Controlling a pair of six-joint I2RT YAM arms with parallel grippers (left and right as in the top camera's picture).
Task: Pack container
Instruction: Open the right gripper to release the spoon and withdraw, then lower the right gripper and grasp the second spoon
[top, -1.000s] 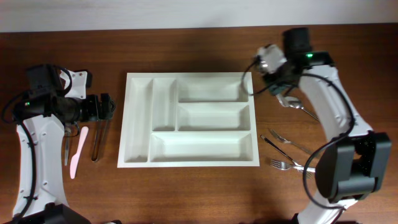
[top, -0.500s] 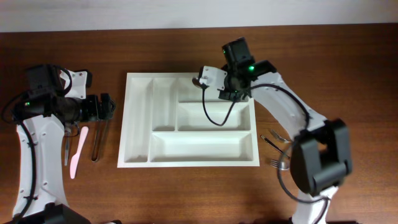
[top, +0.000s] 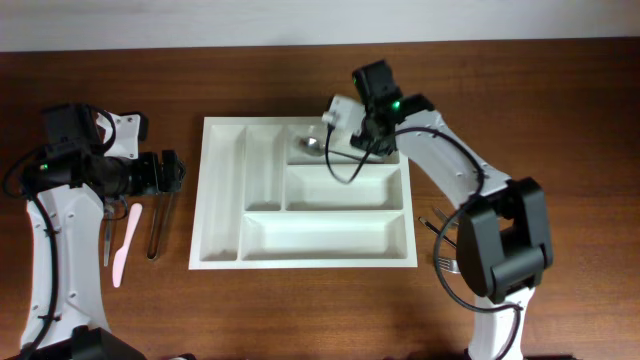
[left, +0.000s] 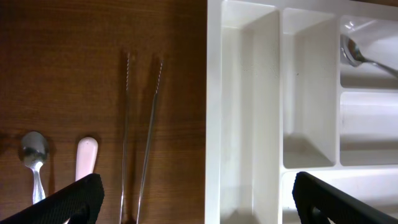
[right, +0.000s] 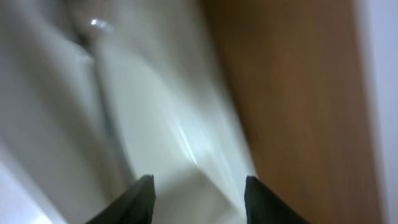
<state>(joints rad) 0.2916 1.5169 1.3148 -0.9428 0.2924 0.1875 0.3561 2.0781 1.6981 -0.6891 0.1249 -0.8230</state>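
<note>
The container (top: 222, 190) is a large white cutlery tray in the middle of the table, also seen in the left wrist view (left: 249, 112). A metal spoon (top: 308, 144) lies in its top wide compartment; its bowl shows in the left wrist view (left: 357, 55). My right gripper (top: 358, 138) hovers over that compartment, open and empty. The right wrist view is blurred and shows the open fingers (right: 199, 199) over white tray wall (right: 155, 124). My left gripper (top: 172, 172) is open and empty left of the tray (left: 196, 205).
Two metal chopsticks, a pink spatula (top: 125, 245) and a second spoon (top: 107, 235) lie left of the tray, below the left gripper. Two forks (top: 455, 222) (top: 460, 265) lie on the wood at the tray's right.
My right arm swung left from the table's right side to over the tray's top compartment with the spoon, then let it go there. The left arm has not moved.
</note>
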